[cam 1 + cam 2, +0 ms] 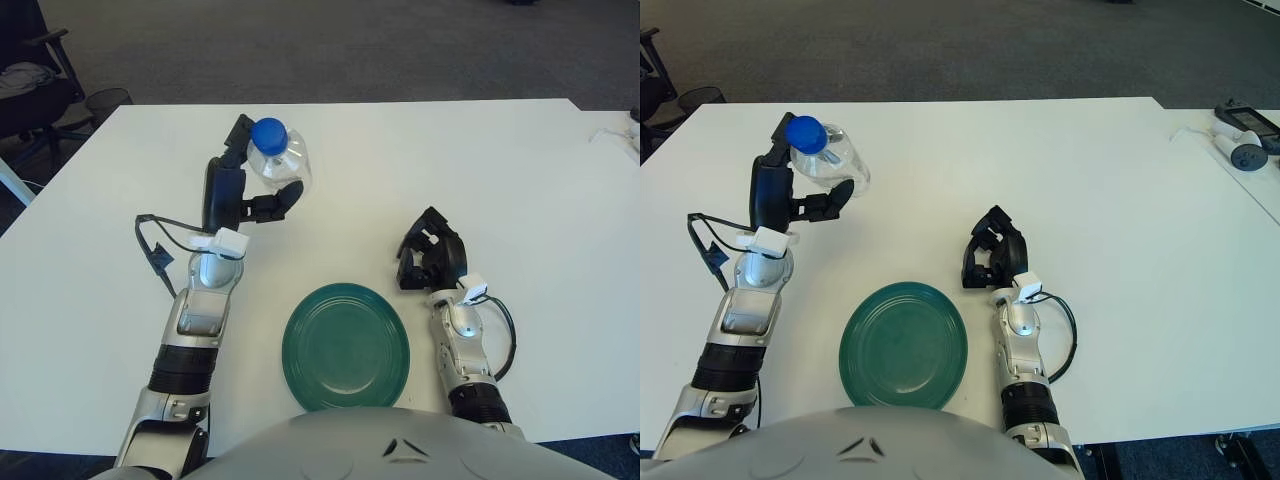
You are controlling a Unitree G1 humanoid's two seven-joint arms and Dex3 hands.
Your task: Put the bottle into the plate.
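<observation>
A clear plastic bottle (281, 159) with a blue cap is held above the white table by my left hand (250, 185), whose fingers are curled around it. It is left of and beyond the green plate (346, 346), which lies empty near the table's front edge. My right hand (428, 256) shows just right of the plate, fingers curled and holding nothing.
The white table (420, 160) stretches wide behind the plate. A black cable (155, 245) loops beside my left forearm. A second table with small devices (1240, 140) stands at the far right. A black chair (30, 80) stands at the back left.
</observation>
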